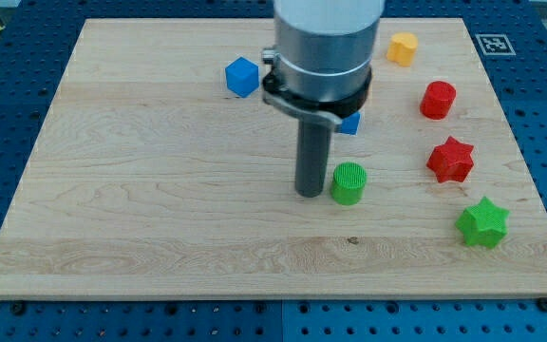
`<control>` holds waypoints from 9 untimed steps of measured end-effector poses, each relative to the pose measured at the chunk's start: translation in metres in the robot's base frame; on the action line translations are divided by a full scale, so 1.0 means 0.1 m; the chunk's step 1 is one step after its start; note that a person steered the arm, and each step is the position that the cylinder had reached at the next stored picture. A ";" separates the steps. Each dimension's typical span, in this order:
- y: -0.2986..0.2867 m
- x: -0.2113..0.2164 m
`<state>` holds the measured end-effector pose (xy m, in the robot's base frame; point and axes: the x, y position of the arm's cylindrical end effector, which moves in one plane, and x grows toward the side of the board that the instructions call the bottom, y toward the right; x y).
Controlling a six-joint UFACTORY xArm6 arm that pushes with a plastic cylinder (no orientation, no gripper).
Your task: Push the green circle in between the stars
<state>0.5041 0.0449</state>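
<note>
You are looking at the wooden surface (pixel 160 190) with your rod standing upright near its middle. My tip (pixel 311 194) is resting on the wood just to the view's left of the green circle (pixel 348 183), so close that the two seem to be touching or nearly so. There are no fingers on this arm, only the straight dark rod, so nothing is being clenched or grasped.

The green circle is sitting well to the view's left of the two stars. The red star (pixel 450 160) is lying toward the view's right, and the green star (pixel 483 223) is lying below it and slightly further right, near the surface's lower right corner. The two stars are apart, with bare wood showing between them.

A red cylinder (pixel 438 100) is standing above the red star. A yellow block (pixel 403 47) is sitting near the top edge. A blue cube (pixel 242 77) is lying left of the arm's body, and a second blue block (pixel 350 123) is peeking out from behind it, its shape mostly hidden.
</note>
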 end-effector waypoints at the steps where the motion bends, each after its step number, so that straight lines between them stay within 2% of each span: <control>1: 0.18 0.00; 4: 0.43 0.08; 8: 1.31 0.17; 9: 1.31 0.25</control>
<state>0.5296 0.1756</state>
